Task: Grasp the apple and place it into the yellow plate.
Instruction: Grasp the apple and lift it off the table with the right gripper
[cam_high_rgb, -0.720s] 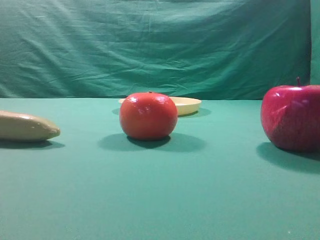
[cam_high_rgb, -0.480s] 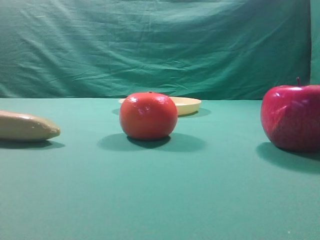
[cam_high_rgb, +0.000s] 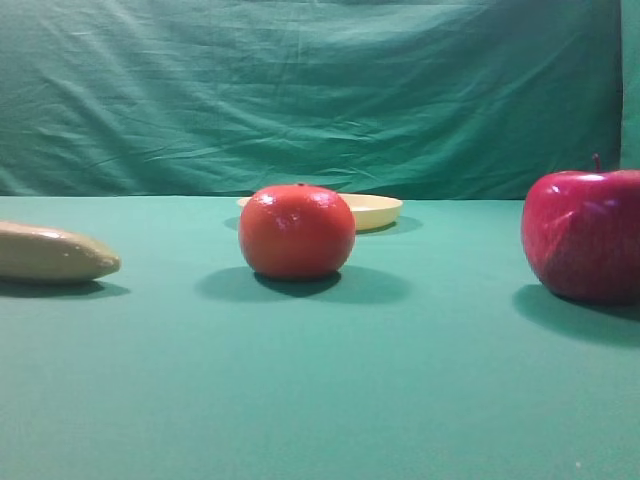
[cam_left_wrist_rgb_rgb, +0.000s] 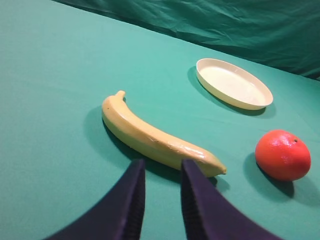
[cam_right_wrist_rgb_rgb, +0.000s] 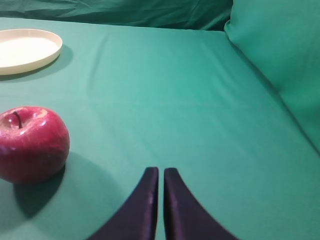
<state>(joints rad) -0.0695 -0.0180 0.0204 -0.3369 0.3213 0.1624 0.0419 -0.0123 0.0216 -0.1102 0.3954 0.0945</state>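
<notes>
The apple (cam_high_rgb: 585, 235) is deep red with a short dark stem and rests on the green cloth at the right edge of the high view. In the right wrist view the apple (cam_right_wrist_rgb_rgb: 32, 143) lies low on the left, and my right gripper (cam_right_wrist_rgb_rgb: 161, 171) is shut and empty, well to the right of it and not touching. The yellow plate (cam_high_rgb: 375, 210) sits far back, partly hidden behind an orange-red fruit; the plate (cam_right_wrist_rgb_rgb: 25, 50) is empty, as the plate (cam_left_wrist_rgb_rgb: 233, 83) also appears from the left wrist. My left gripper (cam_left_wrist_rgb_rgb: 161, 167) stands slightly open, empty, just short of a banana. Neither gripper shows in the high view.
An orange-red round fruit (cam_high_rgb: 297, 231) sits mid-table in front of the plate, and the fruit (cam_left_wrist_rgb_rgb: 282, 155) lies right of the banana (cam_left_wrist_rgb_rgb: 155, 137). The banana (cam_high_rgb: 50, 253) is at the left edge. A green cloth backdrop (cam_high_rgb: 320, 90) closes the far side and rises at the right (cam_right_wrist_rgb_rgb: 280, 60).
</notes>
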